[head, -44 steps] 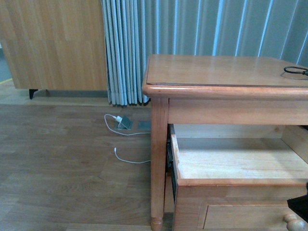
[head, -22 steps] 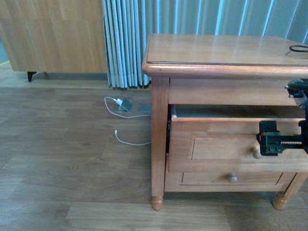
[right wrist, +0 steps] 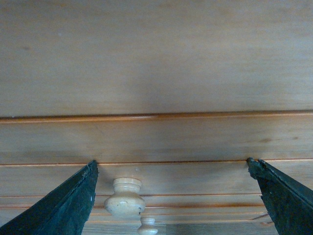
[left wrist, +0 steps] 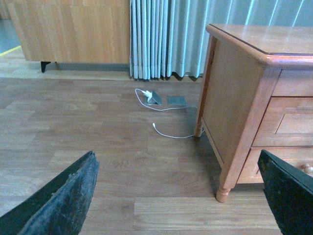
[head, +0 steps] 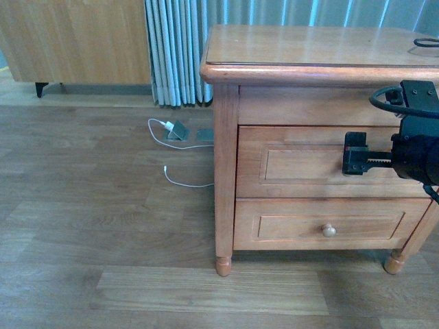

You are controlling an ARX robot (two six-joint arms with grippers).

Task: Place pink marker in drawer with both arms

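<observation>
Against the nightstand's [head: 226,72] front, the drawer [head: 309,163] sits shut, a rigid wooden box that should slide stiffly; its small round knob [right wrist: 125,198] is the one good hold. The right gripper [right wrist: 176,196] is spread wide in front of that knob. The left gripper [left wrist: 178,196] hangs spread over the floor. No pink marker shows in any view.

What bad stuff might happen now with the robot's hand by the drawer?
1. The right gripper is open in front of the shut drawer, and the knob sits nearer one finger than the other, so a finger might bump it or slip off.
2. The pink marker shows in no view, so nobody can check that it is inside.
</observation>
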